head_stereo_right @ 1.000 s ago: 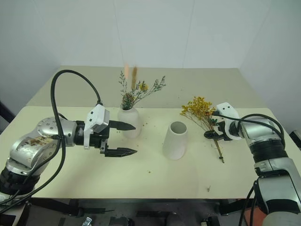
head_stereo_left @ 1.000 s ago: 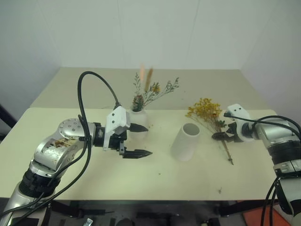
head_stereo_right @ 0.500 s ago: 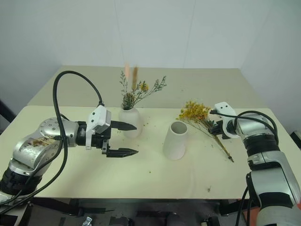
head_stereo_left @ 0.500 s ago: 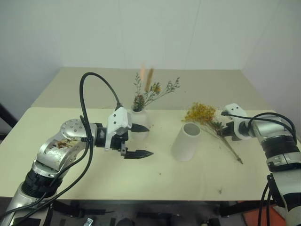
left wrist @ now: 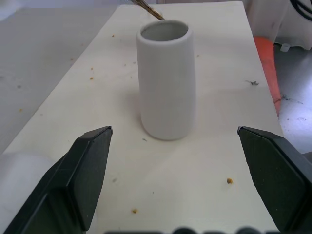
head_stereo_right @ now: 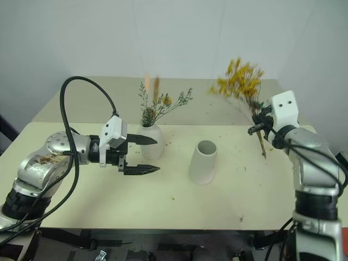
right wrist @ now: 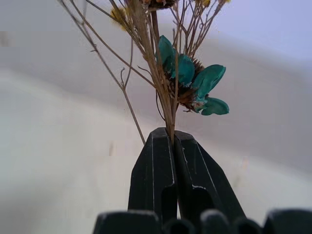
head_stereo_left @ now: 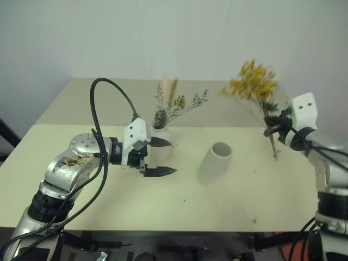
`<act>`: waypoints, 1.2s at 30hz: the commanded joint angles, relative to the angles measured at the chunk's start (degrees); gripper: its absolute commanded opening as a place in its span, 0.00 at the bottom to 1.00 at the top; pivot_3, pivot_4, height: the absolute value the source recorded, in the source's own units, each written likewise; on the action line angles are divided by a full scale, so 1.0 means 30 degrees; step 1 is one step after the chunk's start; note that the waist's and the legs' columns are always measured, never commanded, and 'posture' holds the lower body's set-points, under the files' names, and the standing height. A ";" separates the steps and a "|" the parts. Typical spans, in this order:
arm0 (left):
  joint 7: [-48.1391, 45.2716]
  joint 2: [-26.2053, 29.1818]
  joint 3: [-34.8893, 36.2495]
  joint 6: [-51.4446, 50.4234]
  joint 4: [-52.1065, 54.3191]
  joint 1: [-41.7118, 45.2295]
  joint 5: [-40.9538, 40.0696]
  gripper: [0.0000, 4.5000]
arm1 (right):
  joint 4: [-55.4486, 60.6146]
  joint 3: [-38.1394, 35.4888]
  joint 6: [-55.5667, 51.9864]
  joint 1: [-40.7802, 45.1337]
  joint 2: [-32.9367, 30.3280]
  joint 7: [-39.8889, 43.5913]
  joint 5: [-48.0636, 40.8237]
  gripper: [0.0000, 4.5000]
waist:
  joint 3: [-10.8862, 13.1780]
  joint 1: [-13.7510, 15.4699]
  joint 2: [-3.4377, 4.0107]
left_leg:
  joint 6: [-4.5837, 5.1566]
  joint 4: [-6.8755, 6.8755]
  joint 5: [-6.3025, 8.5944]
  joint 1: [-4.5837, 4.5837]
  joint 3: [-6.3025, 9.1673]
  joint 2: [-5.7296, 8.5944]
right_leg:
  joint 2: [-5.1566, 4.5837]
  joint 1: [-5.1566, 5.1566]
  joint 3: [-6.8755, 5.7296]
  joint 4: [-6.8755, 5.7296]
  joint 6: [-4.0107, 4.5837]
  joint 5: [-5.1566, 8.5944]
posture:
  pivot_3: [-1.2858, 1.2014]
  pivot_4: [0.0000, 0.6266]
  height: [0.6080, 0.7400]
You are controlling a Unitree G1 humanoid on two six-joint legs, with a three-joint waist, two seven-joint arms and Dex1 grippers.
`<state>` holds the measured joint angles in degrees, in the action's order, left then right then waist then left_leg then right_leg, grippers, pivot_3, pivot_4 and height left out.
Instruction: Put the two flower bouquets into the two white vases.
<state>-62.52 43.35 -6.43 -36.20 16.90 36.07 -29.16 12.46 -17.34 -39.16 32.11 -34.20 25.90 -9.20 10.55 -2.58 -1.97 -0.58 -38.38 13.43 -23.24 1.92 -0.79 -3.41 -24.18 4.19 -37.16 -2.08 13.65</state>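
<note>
Two arms reach over the pale matte table (head_stereo_left: 109, 201): the right gripper (head_stereo_left: 270, 126), raised to the right of the tall vase (head_stereo_left: 215, 163), is clamped on the thin brown stems of the bushy yellow bouquet (head_stereo_left: 253, 80), blossoms upward. The left gripper (head_stereo_left: 163, 157), level, jaws wide apart and empty, points toward that smooth white tapered vase. Left of it, the rounded vase (head_stereo_left: 161, 142) holds the sparse dried bouquet (head_stereo_left: 173, 104), with bare white walls behind.
</note>
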 commanded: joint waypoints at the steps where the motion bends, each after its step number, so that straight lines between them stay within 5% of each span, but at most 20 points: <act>1: -0.0225 -0.0145 0.0451 0.0284 -0.0148 0.0459 -0.0265 1.00 | 0.3635 -0.2740 0.1151 -0.0212 0.1183 -0.0375 -0.2927 0.01 | 0.0001 -0.0009 0.0002 | 0.0000 0.0000 0.0000 0.0003 0.0000 0.0000 | 0.0000 0.0000 0.0000 -0.0003 0.0001 0.0000 | 0.52 0.24 1.00; 5: -0.0313 -0.0303 0.0517 0.0400 -0.0390 0.0362 -0.0311 1.00 | 0.5499 -0.5489 0.1464 -0.0202 0.3744 -0.1040 -0.8104 0.01 | 0.0000 0.0043 0.0001 | 0.0000 0.0003 0.0000 -0.0004 0.0026 -0.0008 | 0.0004 0.0009 -0.0021 0.0004 0.0002 -0.0001 | 0.52 0.24 1.00; 9: -0.0330 -0.0481 0.0469 0.0501 -0.0417 0.0320 -0.0287 1.00 | 0.6522 -0.5487 0.1623 -0.0451 0.4828 -0.1392 -1.1220 0.01 | -0.0004 0.0032 0.0012 | 0.0000 -0.0006 0.0000 0.0021 0.0026 -0.0006 | -0.0001 0.0029 -0.0020 -0.0005 0.0006 -0.0004 | 0.52 0.24 1.00; 18: 0.0072 -0.0633 0.0514 0.0616 -0.0308 0.0073 -0.0096 1.00 | 0.7370 -0.2670 0.2299 -0.1810 0.5084 -0.1839 -1.1996 0.01 | -0.0007 0.0022 0.0021 | 0.0002 0.0001 -0.0001 0.0023 0.0020 -0.0010 | 0.0011 0.0016 -0.0016 -0.0012 0.0007 -0.0003 | 0.52 0.24 1.00; 36: 0.0496 -0.0188 0.0942 0.0699 0.0357 -0.0846 -0.0084 1.00 | 0.8003 -0.1141 0.2230 -0.3031 0.4493 -0.2950 -1.3736 0.01 | -0.0007 0.0013 0.0021 | 0.0002 0.0001 -0.0001 0.0017 0.0020 -0.0010 | 0.0010 0.0013 -0.0015 -0.0002 0.0006 -0.0002 | 0.52 0.24 1.00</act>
<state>-61.27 42.16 -5.55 -35.17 15.98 33.60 -29.33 34.02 -20.72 -33.14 23.02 -20.23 17.44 -48.85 10.53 -2.54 -1.90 -0.57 -38.38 13.43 -23.18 1.98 -0.82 -3.38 -24.15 4.15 -37.17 -2.06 13.64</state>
